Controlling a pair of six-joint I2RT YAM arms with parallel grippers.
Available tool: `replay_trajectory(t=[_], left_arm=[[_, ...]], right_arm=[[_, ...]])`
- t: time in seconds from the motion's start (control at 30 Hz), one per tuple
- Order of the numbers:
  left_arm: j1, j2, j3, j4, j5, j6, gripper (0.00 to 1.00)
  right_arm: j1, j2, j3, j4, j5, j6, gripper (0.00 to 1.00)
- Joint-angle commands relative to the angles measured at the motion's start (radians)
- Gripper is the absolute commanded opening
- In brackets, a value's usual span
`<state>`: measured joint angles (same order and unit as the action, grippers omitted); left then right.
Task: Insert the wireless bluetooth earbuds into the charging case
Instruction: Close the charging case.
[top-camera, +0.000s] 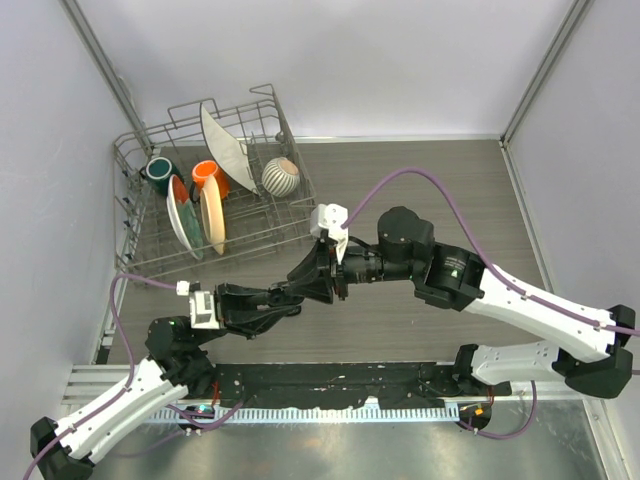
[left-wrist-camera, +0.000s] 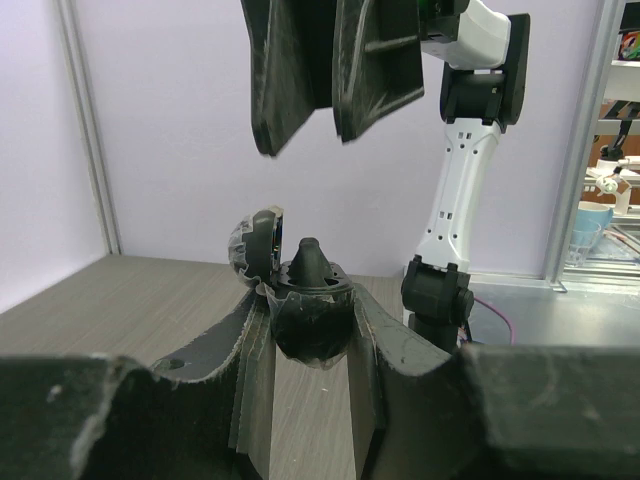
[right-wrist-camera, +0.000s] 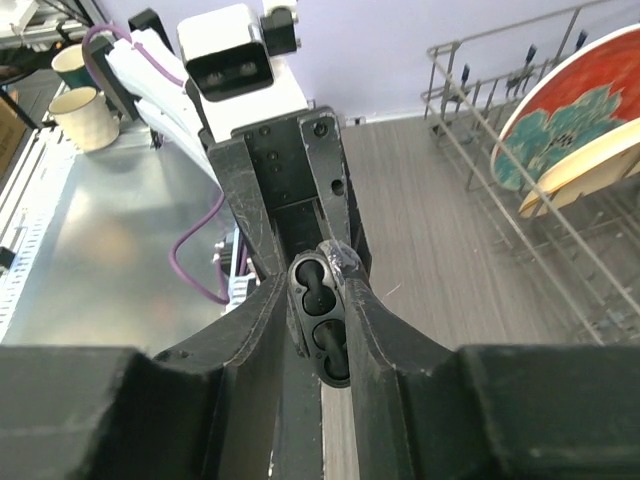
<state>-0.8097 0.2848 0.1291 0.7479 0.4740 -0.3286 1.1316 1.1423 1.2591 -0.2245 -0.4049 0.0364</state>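
Observation:
My left gripper (left-wrist-camera: 312, 322) is shut on the open black charging case (left-wrist-camera: 312, 320) and holds it above the table, lid (left-wrist-camera: 255, 245) flipped back to the left. One black earbud (left-wrist-camera: 308, 262) stands up out of the case. My right gripper (left-wrist-camera: 305, 140) hangs just above it, jaws a little apart and empty. In the right wrist view the right gripper (right-wrist-camera: 318, 290) looks at the case (right-wrist-camera: 322, 335) and its two slots, with the left gripper (right-wrist-camera: 285, 180) behind. From above, both grippers (top-camera: 292, 293) (top-camera: 308, 275) meet mid-table and hide the case.
A wire dish rack (top-camera: 285, 215) with plates, mugs and a striped bowl stands at the back left, close behind the grippers; it also shows in the right wrist view (right-wrist-camera: 470, 130). The right arm's base (left-wrist-camera: 436, 295) stands at the near table edge.

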Motion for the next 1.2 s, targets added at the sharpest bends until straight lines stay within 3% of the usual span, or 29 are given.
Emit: replay_trajectory(t=[0.0,1.17], left_arm=[[-0.002,-0.01,0.012,0.041,-0.021,0.022,0.0],[-0.003,0.007,0.014,0.082,-0.04,0.0,0.0]], right_arm=[[0.005,0.019,0.059,-0.021,-0.045,0.007,0.34],[0.014,0.086,0.086,-0.096,-0.026,-0.05,0.34]])
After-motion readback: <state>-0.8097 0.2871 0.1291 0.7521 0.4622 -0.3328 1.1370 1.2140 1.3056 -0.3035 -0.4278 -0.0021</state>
